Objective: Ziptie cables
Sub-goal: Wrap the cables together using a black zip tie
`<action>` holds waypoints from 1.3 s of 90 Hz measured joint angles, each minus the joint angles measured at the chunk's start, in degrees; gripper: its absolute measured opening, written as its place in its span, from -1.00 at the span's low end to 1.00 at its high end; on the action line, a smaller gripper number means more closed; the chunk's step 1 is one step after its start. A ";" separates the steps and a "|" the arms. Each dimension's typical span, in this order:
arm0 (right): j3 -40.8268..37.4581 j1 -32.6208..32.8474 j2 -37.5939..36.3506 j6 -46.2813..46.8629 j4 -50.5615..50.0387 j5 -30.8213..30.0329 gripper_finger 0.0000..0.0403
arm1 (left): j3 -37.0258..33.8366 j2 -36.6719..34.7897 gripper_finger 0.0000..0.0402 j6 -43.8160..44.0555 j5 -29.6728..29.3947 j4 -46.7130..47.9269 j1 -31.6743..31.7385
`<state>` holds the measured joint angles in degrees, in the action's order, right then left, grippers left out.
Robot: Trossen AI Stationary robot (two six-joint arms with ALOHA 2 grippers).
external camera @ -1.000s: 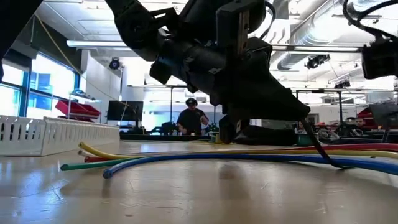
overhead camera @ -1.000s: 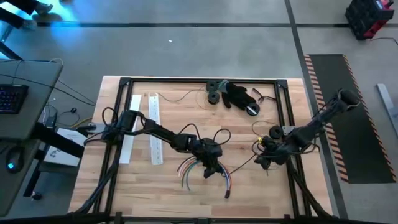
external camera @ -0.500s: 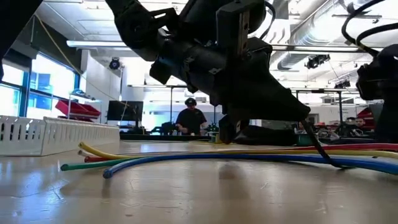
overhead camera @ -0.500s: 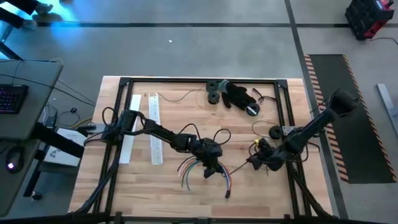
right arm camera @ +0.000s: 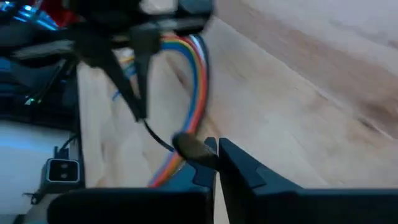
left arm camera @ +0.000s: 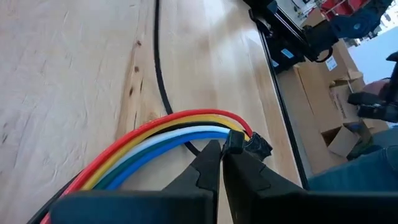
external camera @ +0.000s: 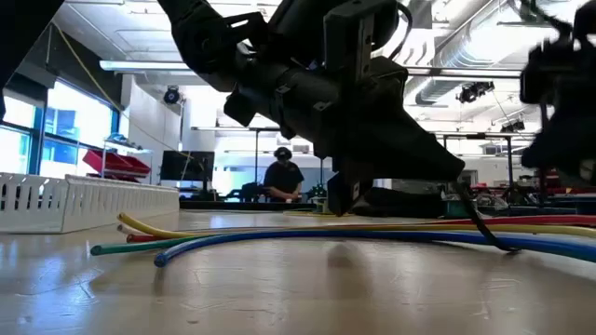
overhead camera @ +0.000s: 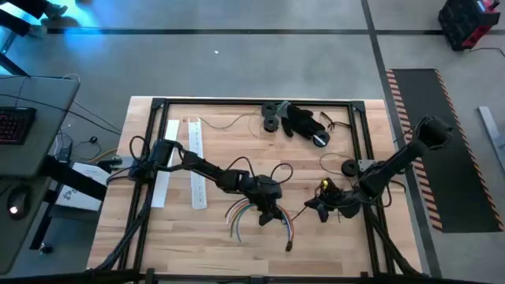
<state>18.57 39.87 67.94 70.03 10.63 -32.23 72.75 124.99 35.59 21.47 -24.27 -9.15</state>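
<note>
High view showed the left gripper (overhead camera: 271, 211) near the middle of the wooden table (overhead camera: 331, 244), held above the cables (overhead camera: 239, 214), which fanned out toward the front edge in a loose curve. In the left wrist view its 2 fingers (left arm camera: 208, 163) sat closed together, tips raised clear of the coloured bundle beside a thin black cord (left arm camera: 160, 81); whether they pinched anything could not be told. The right gripper (overhead camera: 316, 208) hung just beside it on the right, its fingers (right arm camera: 239, 163) nearly shut with only a thin slit between them, close to the bundle's bend.
</note>
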 joint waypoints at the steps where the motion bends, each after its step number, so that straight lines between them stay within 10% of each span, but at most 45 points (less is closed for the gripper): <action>1: 0.20 -0.13 0.00 -0.42 -0.03 -0.13 -1.00 | 0.00 -0.01 -1.00 0.06 0.00 -0.13 0.03; 117: 21.07 -8.91 27.02 -38.56 -11.73 7.79 -1.00 | -0.02 -0.24 -1.00 8.80 11.48 -7.00 2.11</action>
<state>39.64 30.96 94.96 31.47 -1.10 -24.44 72.73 124.75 44.40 32.95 -31.27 -7.04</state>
